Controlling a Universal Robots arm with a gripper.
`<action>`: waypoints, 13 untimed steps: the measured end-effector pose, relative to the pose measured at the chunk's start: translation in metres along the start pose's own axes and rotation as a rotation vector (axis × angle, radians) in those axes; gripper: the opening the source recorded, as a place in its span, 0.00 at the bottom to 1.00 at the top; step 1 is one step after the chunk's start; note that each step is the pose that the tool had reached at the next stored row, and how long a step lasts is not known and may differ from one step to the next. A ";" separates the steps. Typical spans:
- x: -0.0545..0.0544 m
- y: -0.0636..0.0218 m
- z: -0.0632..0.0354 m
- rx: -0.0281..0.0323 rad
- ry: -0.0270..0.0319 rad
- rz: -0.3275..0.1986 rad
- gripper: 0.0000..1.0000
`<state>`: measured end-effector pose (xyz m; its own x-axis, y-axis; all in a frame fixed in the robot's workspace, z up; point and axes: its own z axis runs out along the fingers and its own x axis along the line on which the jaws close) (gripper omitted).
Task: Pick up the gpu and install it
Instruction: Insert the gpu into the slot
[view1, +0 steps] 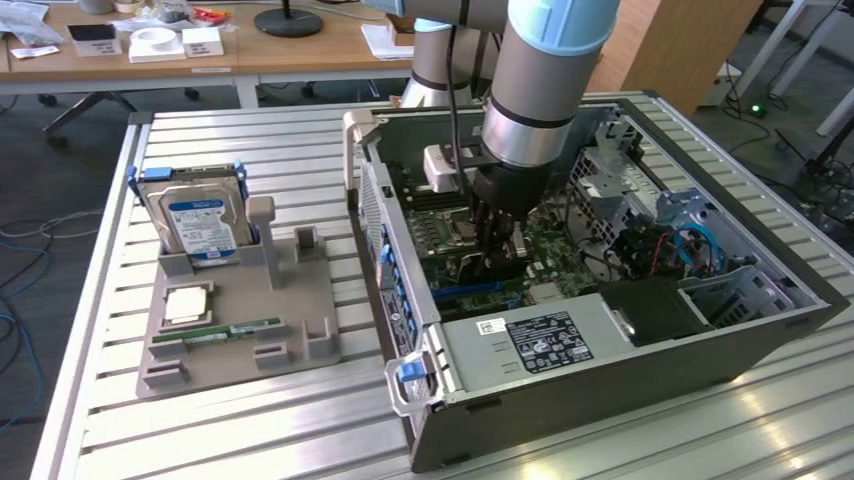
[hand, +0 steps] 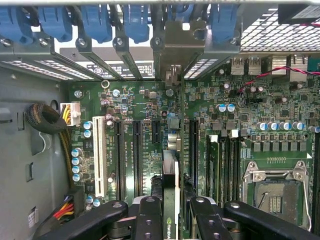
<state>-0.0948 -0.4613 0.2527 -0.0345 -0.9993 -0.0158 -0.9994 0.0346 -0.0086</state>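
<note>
In the exterior view you see the arm reaching down into the open computer case (view1: 601, 370) on the desk (view1: 267, 430), its hand (view1: 497, 245) low over the motherboard (view1: 554, 255). A hard drive (view1: 198, 218) and a RAM stick (view1: 214, 333) sit in the grey holder (view1: 310, 300) at the exterior view's left.

In the wrist view your hand (hand: 171, 212) is clamped on the gpu (hand: 170, 172). The card stands edge-on between the black fingers (hand: 149, 216), in line with the board's long slots. You cannot tell whether it is seated.

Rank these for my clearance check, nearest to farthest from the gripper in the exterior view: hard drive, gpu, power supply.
1. gpu, held by the gripper.
2. power supply, inside the case.
3. hard drive, outside, exterior view's left.
</note>
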 end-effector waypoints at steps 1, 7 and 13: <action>0.000 0.0000 -0.0001 -0.0001 0.0002 0.000 0.26; 0.000 0.0000 0.0007 -0.0001 0.0003 0.000 0.26; 0.000 0.0000 0.0012 0.0000 -0.0001 0.000 0.26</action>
<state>-0.0948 -0.4613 0.2514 -0.0345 -0.9993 -0.0159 -0.9994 0.0346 -0.0087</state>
